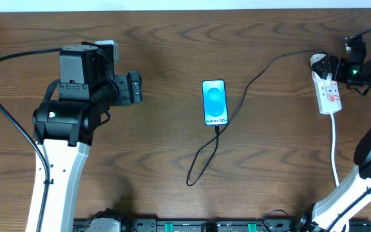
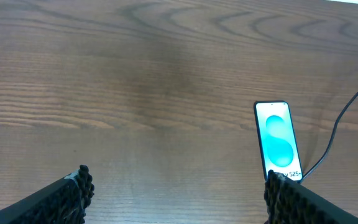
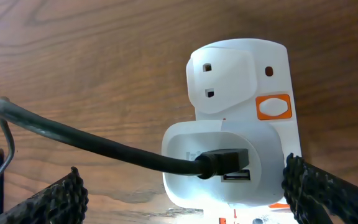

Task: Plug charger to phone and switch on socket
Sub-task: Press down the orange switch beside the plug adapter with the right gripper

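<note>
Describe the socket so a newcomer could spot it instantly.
Look to the right end of the wooden table, past the phone. The socket is the white elongated strip; unlike the phone, it has an orange switch and the white charger plugged in.

Loads of bare table [image 1: 166, 38] between the left gripper [image 2: 179, 183] and the phone [image 1: 214, 102]. Past it, the cable [image 1: 256, 77] crosses to the power strip [image 1: 329, 93] and loops off the phone's near end, so that side's tighter.

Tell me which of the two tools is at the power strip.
The right tool, open astride the white power strip. The left tool is open over the bare table, left of the phone.
</note>
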You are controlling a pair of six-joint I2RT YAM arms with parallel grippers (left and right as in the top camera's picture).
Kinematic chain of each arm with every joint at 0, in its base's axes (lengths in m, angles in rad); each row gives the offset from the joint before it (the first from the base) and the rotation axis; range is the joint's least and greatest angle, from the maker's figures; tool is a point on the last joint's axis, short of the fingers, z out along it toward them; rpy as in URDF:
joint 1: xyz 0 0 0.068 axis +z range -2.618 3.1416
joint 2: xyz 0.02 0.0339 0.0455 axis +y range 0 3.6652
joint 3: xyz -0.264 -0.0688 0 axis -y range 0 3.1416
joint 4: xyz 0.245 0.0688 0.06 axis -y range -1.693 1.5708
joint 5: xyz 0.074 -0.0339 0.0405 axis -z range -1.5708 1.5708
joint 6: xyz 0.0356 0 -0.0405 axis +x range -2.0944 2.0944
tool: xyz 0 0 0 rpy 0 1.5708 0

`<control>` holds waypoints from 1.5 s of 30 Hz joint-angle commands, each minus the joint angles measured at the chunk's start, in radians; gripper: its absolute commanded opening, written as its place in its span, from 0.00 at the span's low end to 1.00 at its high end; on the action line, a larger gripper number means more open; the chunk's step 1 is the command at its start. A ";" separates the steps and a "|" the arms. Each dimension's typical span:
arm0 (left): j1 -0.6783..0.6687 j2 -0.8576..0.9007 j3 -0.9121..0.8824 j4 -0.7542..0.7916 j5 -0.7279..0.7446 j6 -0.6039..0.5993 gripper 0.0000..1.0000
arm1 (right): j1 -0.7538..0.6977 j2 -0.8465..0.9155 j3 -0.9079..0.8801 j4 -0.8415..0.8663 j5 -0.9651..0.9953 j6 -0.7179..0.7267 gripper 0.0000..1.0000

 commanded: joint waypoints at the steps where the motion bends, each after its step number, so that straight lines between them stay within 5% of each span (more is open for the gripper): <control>1: 0.005 0.001 0.010 0.000 -0.013 0.018 0.90 | 0.010 0.023 -0.004 -0.005 0.002 0.018 0.99; 45: 0.004 0.001 0.010 0.000 -0.013 0.018 0.90 | 0.008 0.064 -0.005 -0.110 -0.010 0.026 0.99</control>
